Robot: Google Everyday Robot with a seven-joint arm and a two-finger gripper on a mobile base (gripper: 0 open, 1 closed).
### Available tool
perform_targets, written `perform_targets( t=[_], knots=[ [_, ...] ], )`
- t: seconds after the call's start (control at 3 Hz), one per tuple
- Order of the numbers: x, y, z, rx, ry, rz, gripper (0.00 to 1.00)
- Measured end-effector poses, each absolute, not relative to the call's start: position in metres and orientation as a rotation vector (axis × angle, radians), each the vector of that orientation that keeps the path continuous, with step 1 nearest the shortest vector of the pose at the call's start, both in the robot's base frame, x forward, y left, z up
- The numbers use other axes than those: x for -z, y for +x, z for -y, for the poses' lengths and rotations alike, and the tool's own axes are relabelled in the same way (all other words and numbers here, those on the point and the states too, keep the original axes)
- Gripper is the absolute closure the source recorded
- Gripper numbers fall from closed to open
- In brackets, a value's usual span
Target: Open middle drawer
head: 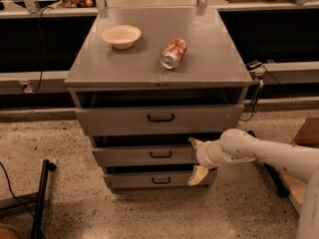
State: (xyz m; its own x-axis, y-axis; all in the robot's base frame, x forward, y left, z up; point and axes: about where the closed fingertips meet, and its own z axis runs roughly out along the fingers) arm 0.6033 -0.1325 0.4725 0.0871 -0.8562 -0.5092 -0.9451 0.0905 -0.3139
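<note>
Straddling middle drawer, hand; speckled floor.

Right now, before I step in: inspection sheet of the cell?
Surface: grey cabinet top, holds two items.
Job's things: middle drawer, not pulled out far; its black handle untouched.
Clutter: bowl upright; can on its side, apart from the bowl.
Tool: tool open at the drawer front's right end, right of the handle, one finger above, one below.
Cables: black cable left; second cable right of cabinet.
Surroundings: speckled floor, black stand lower left, cardboard box right.
</note>
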Motion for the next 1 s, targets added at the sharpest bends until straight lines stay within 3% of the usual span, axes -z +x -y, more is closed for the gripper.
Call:
perform_targets(
  t=[1.0],
  knots=[
    [-0.456, 0.659, 0.164, -0.149, -1.731, -1.827, 0.00]
  ],
)
